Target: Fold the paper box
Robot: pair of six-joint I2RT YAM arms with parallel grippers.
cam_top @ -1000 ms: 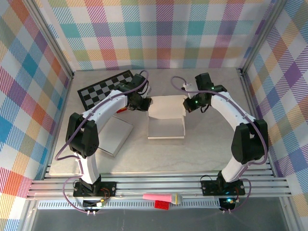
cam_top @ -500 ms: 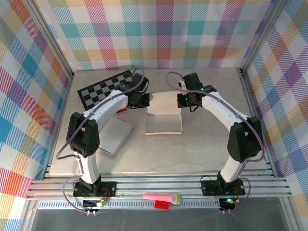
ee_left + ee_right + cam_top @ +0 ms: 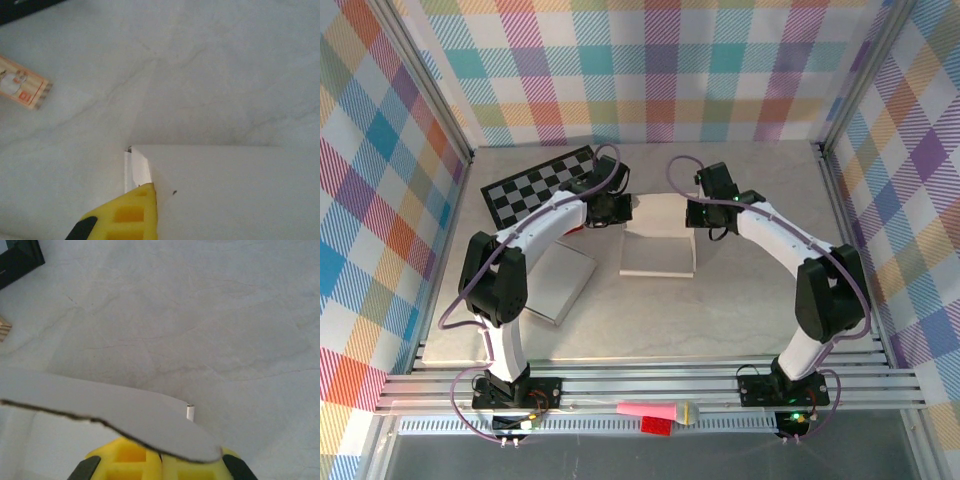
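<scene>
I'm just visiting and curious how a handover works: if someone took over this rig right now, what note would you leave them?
Left gripper: shut, its fingers pinching the paper box at its far left corner.
Right gripper: shut, pinching a flap at the box's far right corner.
Box: mid-table, near part lying flat, far panel apparently lifted between the two grippers.
Done: both far corners gripped, far panel started.
Left: probably finishing that fold, then the other sides.
Nearby: chessboard at far left, flat white panel beside the left arm.
</scene>
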